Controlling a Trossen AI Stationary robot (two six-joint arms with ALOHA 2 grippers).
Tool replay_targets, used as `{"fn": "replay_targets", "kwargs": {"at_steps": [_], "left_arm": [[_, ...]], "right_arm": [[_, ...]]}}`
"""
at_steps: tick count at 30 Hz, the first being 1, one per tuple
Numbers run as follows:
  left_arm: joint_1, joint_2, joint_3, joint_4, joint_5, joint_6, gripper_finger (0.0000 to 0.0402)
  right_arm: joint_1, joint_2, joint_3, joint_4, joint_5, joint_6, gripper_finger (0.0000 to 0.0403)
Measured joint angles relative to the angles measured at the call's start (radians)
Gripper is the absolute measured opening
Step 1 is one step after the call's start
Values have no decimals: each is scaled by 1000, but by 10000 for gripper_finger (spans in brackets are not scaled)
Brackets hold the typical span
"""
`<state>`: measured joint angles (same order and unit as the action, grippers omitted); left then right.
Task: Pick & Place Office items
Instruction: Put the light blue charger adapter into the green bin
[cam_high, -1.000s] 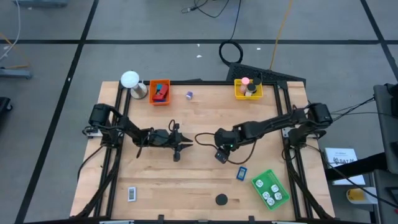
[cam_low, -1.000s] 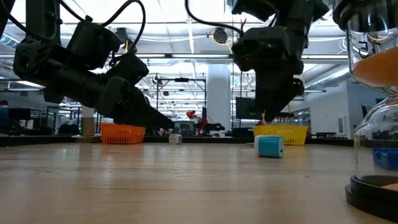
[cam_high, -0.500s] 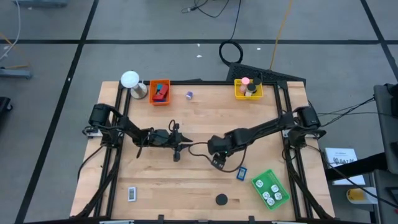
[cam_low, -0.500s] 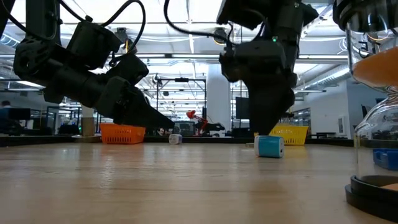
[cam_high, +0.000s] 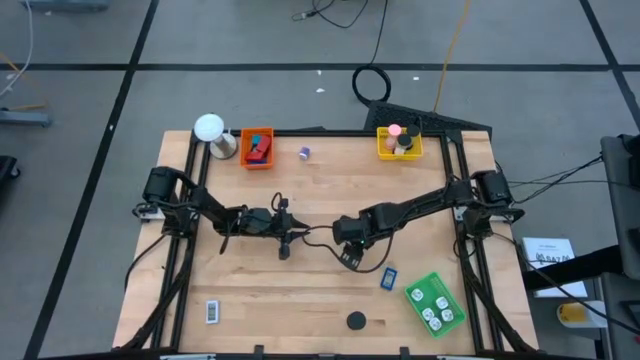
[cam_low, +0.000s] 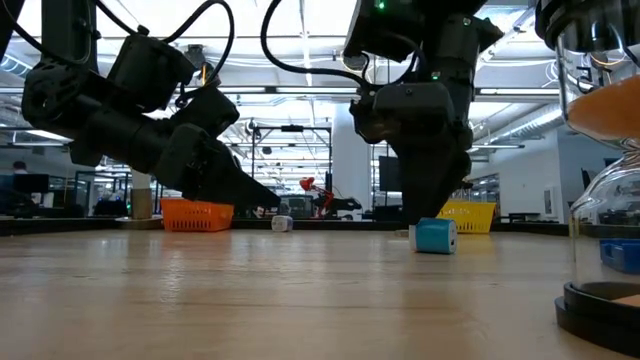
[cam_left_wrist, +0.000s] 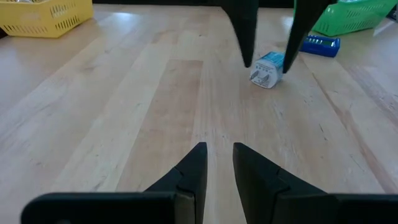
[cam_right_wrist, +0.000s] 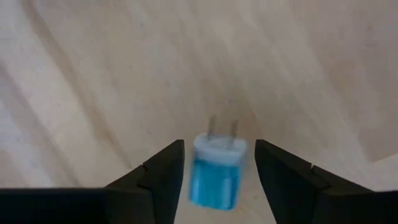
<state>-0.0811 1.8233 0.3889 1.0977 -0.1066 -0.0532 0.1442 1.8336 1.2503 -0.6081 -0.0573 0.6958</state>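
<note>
Fingers of the right gripper (cam_right_wrist: 217, 168) are standing apart on either side of a small blue plug adapter with a white prong end (cam_right_wrist: 216, 173); I am seeing gaps on both sides, so nothing is being gripped. I am watching that adapter lying on the wooden table (cam_high: 300, 290), near the middle, with the right gripper (cam_high: 347, 258) hanging over it. In the low view the gripper's tips are coming down just beside the adapter (cam_low: 434, 236). I am keeping the left gripper (cam_high: 287, 243) waiting over the table's centre-left, its fingers (cam_left_wrist: 193, 168) nearly together with a narrow slit and holding nothing. I am also seeing a flat dark-blue rectangular piece (cam_high: 388, 279) lying close by, next to the green plastic tray (cam_high: 436, 303).
</note>
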Motion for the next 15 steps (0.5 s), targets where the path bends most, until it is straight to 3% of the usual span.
{"fn": "replay_targets", "kwargs": {"at_steps": [15], "left_arm": [[0, 0, 0, -3, 0, 0, 76]], "right_arm": [[1, 0, 0, 5, -23, 5, 176]]}}
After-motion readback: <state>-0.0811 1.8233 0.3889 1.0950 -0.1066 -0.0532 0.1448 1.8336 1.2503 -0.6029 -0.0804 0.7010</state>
